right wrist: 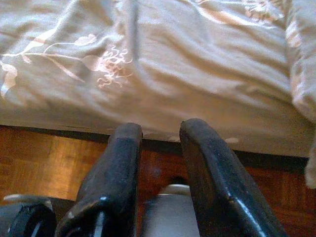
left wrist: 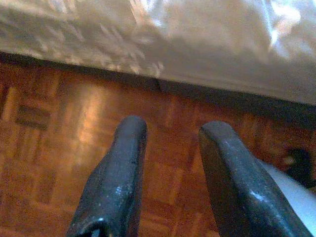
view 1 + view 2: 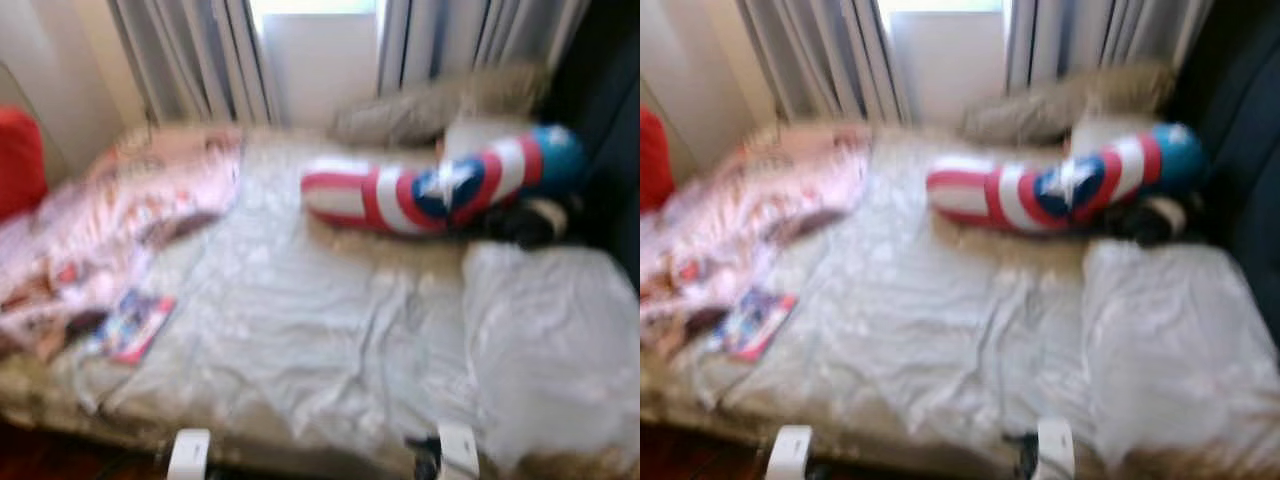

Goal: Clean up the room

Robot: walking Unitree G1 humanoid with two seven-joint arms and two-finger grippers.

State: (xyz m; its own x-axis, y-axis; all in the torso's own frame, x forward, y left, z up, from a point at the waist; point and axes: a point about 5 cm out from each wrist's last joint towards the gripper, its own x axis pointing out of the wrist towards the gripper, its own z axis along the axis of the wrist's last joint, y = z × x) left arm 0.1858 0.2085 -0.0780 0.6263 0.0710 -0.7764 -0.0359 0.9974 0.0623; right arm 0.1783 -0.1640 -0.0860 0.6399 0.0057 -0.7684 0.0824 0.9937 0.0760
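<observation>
Rumpled bed holds star-marked striped cushion; no writing readable.

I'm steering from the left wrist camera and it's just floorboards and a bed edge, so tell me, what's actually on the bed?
Observer: A red, white and blue shield-pattern cushion lies near the far end, by the curtains.
Operator: Anything closer to me?
Observer: A small colourful booklet sits near the bed's front left edge, beside a crumpled pink patterned blanket.
Operator: Where's my other arm?
Observer: The right gripper hangs open over the floor, facing the side of the pale floral sheet.
</observation>
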